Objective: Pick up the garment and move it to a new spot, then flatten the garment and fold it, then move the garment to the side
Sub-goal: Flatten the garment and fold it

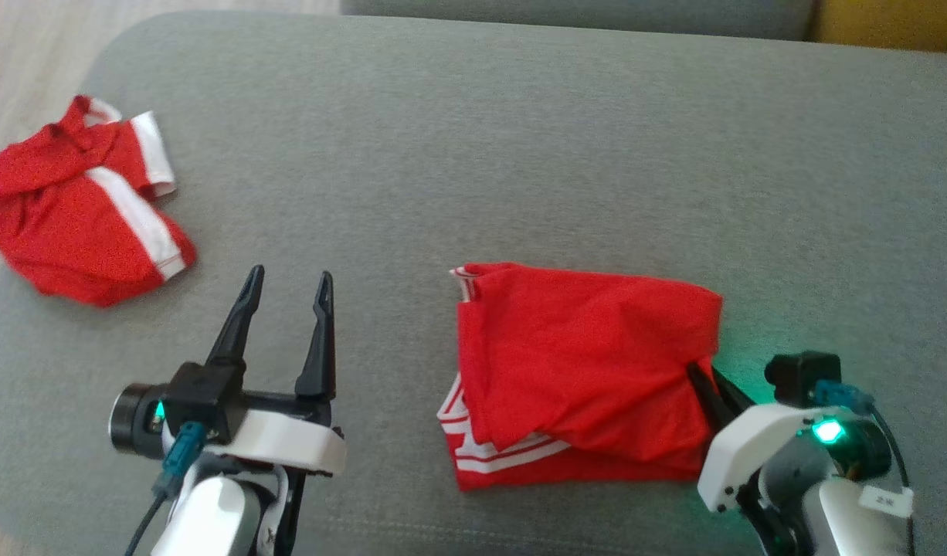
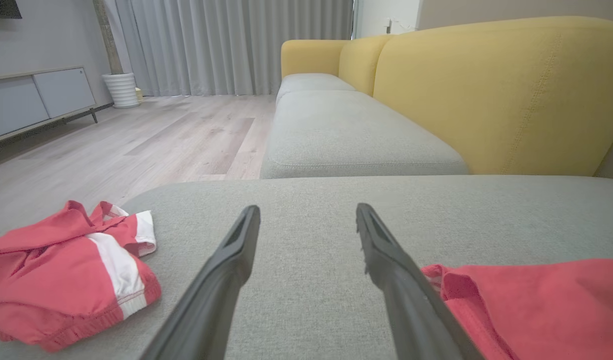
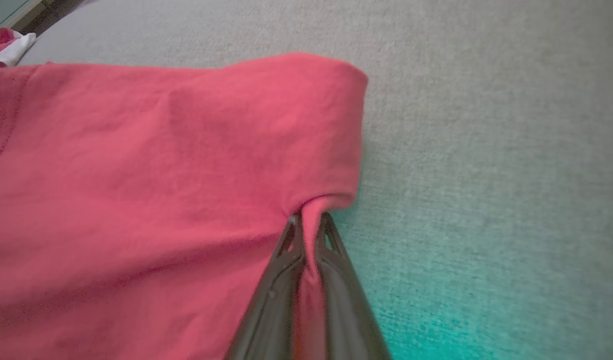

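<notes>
While the right claw (image 3: 310, 225) is pinching a small ridge of red cloth between its clenched fingers, the garment (image 1: 589, 363) is lying folded on the grey sofa cushion (image 1: 520, 154), spreading away from that claw toward the left claw (image 1: 290, 275).

Handling, as judged: thin knit, light and limp. It is likely going to sag and come unfolded if lifted by one edge, so the hold is needing to take in the whole stack, not the top ply alone. Whether the present pinch is catching every layer is not showing.

White striped trim (image 1: 504, 459) is peeping from the lower plies on the side away from the right claw.

Left claw: released, fingers standing wide, carrying nothing, pointing over bare cushion near the garment's striped edge.

Beyond the left claw, well apart: second red garment (image 1: 72, 208) with white bands, crumpled, partly running out of the head view.

Farther off: yellow backrest (image 2: 486, 90), wooden floor (image 2: 161, 135), grey curtain (image 2: 236, 45).

Underside of the folded stack is lying hidden.
</notes>
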You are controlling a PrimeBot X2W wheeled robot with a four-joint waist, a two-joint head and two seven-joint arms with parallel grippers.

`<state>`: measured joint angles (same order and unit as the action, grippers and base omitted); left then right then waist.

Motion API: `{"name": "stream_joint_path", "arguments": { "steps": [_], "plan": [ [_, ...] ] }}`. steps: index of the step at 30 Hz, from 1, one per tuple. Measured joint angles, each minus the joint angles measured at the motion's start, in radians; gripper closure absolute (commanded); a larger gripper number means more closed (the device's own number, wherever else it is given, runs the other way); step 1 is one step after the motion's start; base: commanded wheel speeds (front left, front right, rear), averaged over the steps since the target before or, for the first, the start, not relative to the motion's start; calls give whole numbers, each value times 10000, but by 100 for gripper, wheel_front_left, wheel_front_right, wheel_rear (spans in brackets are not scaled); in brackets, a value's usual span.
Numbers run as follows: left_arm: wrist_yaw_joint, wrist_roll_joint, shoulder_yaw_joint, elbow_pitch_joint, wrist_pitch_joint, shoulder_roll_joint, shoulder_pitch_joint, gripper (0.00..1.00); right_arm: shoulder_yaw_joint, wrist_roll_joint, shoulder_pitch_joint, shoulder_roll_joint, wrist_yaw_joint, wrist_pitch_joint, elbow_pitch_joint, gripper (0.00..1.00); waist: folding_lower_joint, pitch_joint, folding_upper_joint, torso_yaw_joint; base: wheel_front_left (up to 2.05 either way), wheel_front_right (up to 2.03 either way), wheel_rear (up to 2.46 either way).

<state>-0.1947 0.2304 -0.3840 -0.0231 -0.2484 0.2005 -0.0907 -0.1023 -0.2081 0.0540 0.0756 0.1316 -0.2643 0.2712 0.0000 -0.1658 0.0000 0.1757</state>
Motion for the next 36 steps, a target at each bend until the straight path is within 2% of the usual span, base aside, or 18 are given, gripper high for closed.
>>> {"name": "stream_joint_path", "arguments": {
  "steps": [4, 10, 17, 18, 23, 28, 36],
  "plan": [
    [6, -2, 50, 25, -10, 0, -2, 0, -226, -2, 385, 84, 0, 4, -96, 100, 0, -4, 0, -497, 0, 0, 0],
    [-79, -4, 180, 268, -12, 2, -1, 0, -378, 0, 1510, 731, 0, 13, 15, 100, 0, -39, 0, -1523, 0, 0, 0],
    [-56, -105, 182, 500, -13, 6, -159, 0, 539, -2, 2571, 2052, 0, 121, 518, 100, 0, -360, 0, -2710, 0, 0, 0],
    [-56, -105, 182, 500, -13, 6, -159, 0, 539, -2, 2571, 2052, 0, 121, 518, 100, 0, -360, 0, -2710, 0, 0, 0],
    [104, -201, 138, 546, -65, 58, -642, 0, 1166, -71, 3777, 2993, 0, 198, 1124, 100, 0, -872, 0, -3272, 0, 0, 0],
    [196, -366, 111, 552, -73, 213, -1077, 0, 1601, -203, 5090, 3758, 0, 257, 1962, 100, 1, -1539, 0, -3549, 0, 0, 0],
    [376, -531, 29, 723, -69, 334, -1859, 0, 2558, 291, 6021, 3875, 0, 324, 3173, 100, 1, -2503, 0, -3613, 0, 0, 0]
  ]
}}
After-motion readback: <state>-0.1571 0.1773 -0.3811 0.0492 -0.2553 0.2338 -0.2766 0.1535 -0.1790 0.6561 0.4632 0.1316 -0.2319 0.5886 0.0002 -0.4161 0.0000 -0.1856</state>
